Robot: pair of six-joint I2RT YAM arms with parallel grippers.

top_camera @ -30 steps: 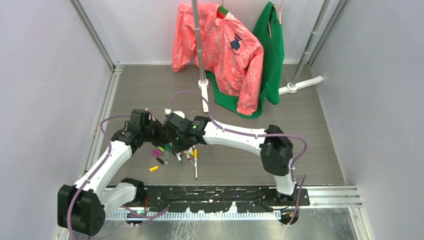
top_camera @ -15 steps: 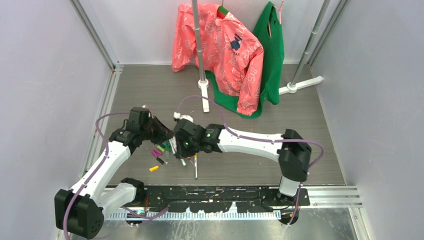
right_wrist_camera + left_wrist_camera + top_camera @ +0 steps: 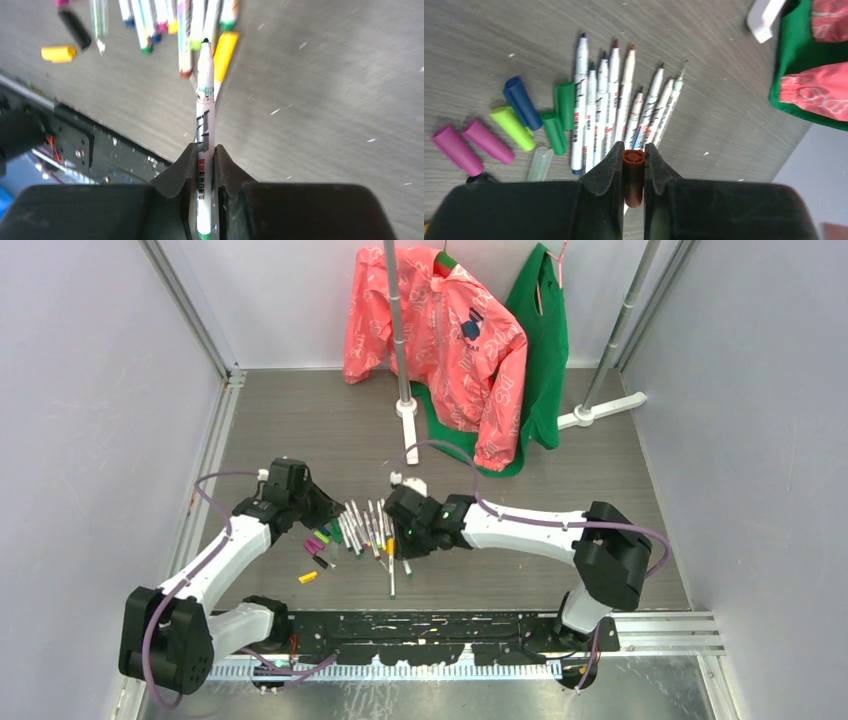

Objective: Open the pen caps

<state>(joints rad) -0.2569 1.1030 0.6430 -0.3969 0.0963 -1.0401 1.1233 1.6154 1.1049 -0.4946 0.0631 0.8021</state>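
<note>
**Off-task clutter, far end and edges**

I see a coral-pink jacket (image 3: 440,350) and a green garment (image 3: 545,340) hanging side by side at the far end of the grey wood-grain table (image 3: 640,505), hems down on the surface. A grey upright pole (image 3: 397,320) stands in front of the jacket on a white foot (image 3: 408,435). A second pole (image 3: 614,340) slants at the right. A black perforated plate (image 3: 440,625) runs along the near edge. There are pale walls (image 3: 90,440) on both sides.

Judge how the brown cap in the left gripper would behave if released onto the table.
Likely rolls: the brown cap is a smooth round cylinder. Probably light and stiff: the left gripper pinches it with no visible dent.
</note>
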